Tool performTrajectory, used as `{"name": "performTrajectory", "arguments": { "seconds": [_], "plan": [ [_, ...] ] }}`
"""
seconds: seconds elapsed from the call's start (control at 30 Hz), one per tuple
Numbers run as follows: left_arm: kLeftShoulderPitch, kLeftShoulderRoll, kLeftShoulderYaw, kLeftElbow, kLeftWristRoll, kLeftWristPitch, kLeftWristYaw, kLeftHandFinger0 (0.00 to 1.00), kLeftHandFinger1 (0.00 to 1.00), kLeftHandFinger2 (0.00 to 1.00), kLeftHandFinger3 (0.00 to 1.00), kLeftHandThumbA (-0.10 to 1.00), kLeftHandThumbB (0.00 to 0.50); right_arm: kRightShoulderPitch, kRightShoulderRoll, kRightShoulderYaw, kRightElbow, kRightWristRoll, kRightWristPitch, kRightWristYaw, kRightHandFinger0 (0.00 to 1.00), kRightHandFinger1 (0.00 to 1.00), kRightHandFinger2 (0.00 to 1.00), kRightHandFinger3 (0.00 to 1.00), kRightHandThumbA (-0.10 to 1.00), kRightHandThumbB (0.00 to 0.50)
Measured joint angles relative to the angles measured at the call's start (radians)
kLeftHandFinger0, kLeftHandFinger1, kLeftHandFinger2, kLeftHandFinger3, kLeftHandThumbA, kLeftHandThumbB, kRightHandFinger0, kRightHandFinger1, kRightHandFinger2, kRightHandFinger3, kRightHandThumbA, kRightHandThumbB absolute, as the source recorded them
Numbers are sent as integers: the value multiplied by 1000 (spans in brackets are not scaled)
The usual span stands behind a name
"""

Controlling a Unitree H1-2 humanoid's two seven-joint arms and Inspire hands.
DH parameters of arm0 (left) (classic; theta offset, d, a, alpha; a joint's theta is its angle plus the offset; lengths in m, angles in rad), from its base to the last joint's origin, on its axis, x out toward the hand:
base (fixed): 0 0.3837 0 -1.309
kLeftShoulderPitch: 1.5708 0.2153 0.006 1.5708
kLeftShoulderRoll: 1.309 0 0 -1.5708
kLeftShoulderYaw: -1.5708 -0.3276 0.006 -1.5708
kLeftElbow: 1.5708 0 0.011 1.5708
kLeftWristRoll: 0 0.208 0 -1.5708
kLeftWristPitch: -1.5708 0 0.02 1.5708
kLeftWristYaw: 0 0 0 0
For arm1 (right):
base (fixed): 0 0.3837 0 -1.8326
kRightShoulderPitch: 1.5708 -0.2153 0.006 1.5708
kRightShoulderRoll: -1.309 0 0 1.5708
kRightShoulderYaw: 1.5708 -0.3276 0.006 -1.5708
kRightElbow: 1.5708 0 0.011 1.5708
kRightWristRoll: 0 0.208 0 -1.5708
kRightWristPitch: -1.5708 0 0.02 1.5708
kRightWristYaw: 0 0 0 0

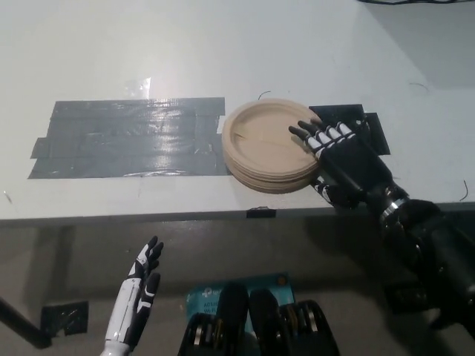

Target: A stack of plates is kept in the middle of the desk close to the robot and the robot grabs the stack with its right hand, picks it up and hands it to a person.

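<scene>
a: two hands in view, so start at the left. what is the white one doing?

b: the left hand (137, 300) hangs low at the lower left, below the desk edge, fingers apart and holding nothing. it looks to be resting.

a: and on the desk (223, 44)?

b: going rightward, first a wide patch of grey tape (126, 137) laid flat on the white top. its right end runs up to the stack of plates (263, 152), and the stack seems to overlap it a little. the plates are tan, round, and sit near the front edge, about mid-desk.

a: then the black one?

b: the right hand (345, 159) lies at the stack's right side. its fingers (315, 137) reach over the rim onto the top plate, spread and fairly flat, while the thumb seems to sit lower, beside or under the stack's edge. i can't tell whether the thumb touches the bottom plate. it covers part of a dark tape patch (364, 122).

a: so has it got hold of them?

b: i'd judge so. the hand is mostly closed around the rim, and the stack appears flat on the desk. this is the grabbing step.

a: what does the next move need?

b: holding the whole stack between fingers above and thumb below, firmly enough that no lower plate slips out, then lifting level. no person shows in view to receive it.
</scene>
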Motion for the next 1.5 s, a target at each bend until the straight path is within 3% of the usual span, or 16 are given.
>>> {"name": "performTrajectory", "arguments": {
  "seconds": [0.1,0.13,0.2,0.23,0.27,0.37,0.5,0.57,0.63,0.83,0.97,1.03,1.17,1.23,1.4,1.5],
  "plan": [
    [-2,-1,-1,4,0,1,0,1000,1000,1000,1000,1000,357,-32,7,26,59,-21,0,-75,0,0,98,220,-100,328],
    [-4,-1,-1,4,0,1,0,1000,1000,1000,1000,1000,356,-54,12,42,94,-32,-1,-116,0,0,191,279,-100,346],
    [-6,-1,-1,5,0,1,0,1000,1000,1000,1000,1000,347,-80,17,60,134,-42,-3,-159,0,0,183,256,-100,337],
    [-7,-1,-1,6,0,1,0,1000,1000,1000,1000,1000,345,-100,21,75,166,-52,-7,-192,0,0,127,172,-100,318],
    [-7,-1,-1,6,0,1,0,1000,1000,1000,1000,1000,356,-105,22,79,173,-54,-8,-201,0,0,37,185,-100,320],
    [-10,-1,-1,8,0,1,0,1000,1000,1000,1000,1000,352,-135,30,115,243,-71,-16,-272,0,0,36,91,-100,303],
    [-13,-1,-1,13,0,1,0,1000,1000,1000,1000,1000,337,-162,48,159,328,-94,-26,-386,0,0,37,91,-100,309],
    [-14,-1,0,15,0,1,0,1000,1000,1000,1000,1000,340,-171,56,176,364,-101,-29,-432,0,0,142,92,-100,309],
    [-16,-1,0,16,0,1,0,1000,1000,1000,1000,1000,338,-174,58,186,383,-105,-30,-460,0,0,118,8,-100,315],
    [-25,0,0,22,0,1,0,1000,1000,1000,1000,1000,332,-186,59,225,438,-130,-45,-594,0,0,42,10,-100,275],
    [-34,0,0,22,0,0,0,1000,1000,1000,1000,1000,335,-187,55,227,417,-138,-65,-654,0,0,0,150,-100,270],
    [-40,2,0,22,0,0,0,1000,1000,1000,1000,1000,329,-187,40,223,359,-142,-76,-667,0,0,0,412,-100,255],
    [-50,5,0,22,0,0,0,1000,1000,1000,1000,1000,324,-186,8,202,230,-143,-86,-675,0,0,0,672,-100,264],
    [-51,7,0,22,1,0,0,1000,1000,1000,1000,1000,322,-180,-11,185,144,-143,-87,-675,0,0,0,674,-100,251],
    [-51,11,0,22,1,0,0,1000,1000,1000,1000,1000,331,-157,-38,159,-16,-146,-97,-675,0,0,0,585,-100,326],
    [-51,15,0,22,1,-1,0,1000,1000,1000,1000,1000,329,-146,-53,147,-88,-155,-108,-675,0,0,0,547,-100,318]
  ]
}}
